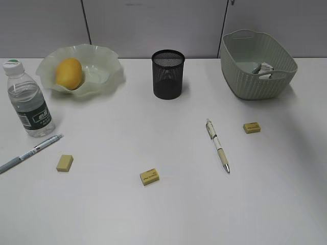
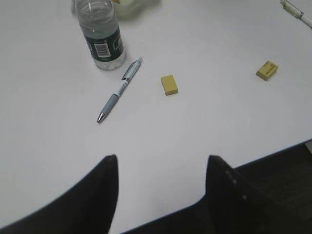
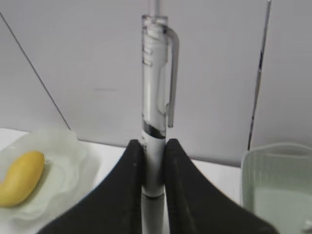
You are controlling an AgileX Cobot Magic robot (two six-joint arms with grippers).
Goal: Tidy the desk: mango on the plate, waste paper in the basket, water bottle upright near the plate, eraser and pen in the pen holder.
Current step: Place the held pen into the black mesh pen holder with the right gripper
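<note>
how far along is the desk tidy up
Done: mango on the plate, waste paper in the basket, water bottle upright by the plate. In hand: the right gripper is shut on a clear pen. Left: two pens and three erasers lie on the desk, outside the pen holder.

On my screens I see a matt white surface (image 1: 168,214), a clear plastic water bottle (image 1: 27,99) with glossy label, a translucent glossy plate (image 1: 102,69) under the smooth-skinned mango (image 1: 68,73), a black wire-mesh pen holder (image 1: 167,74), a ribbed plastic basket (image 1: 245,81), and matt black jaws pinching a clear-plastic pen (image 3: 155,112).
</note>
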